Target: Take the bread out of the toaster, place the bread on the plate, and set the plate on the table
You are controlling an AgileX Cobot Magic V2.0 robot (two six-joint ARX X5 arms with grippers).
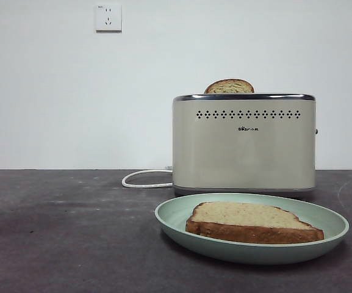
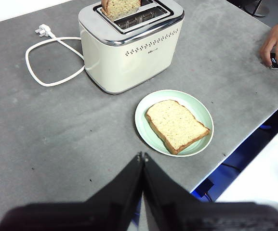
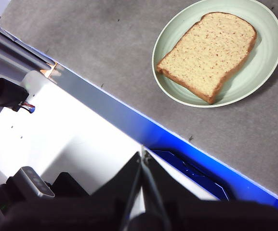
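bread flat on the plate on the table ahead of the left gripper, jaws pinched together on nothing, right gripper likewise closed empty, only left wrist view catches a person's hand, toaster logo too tiny to read

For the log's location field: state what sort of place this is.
Probably a lab test bench, not a kitchen: a toaster and plate on a bare grey table, a plain white wall with sockets, and a bystander's hand.

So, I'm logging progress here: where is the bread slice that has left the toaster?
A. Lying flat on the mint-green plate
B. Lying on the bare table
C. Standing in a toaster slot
A: the bread slice lies flat on the mint-green plate, in front of the toaster.
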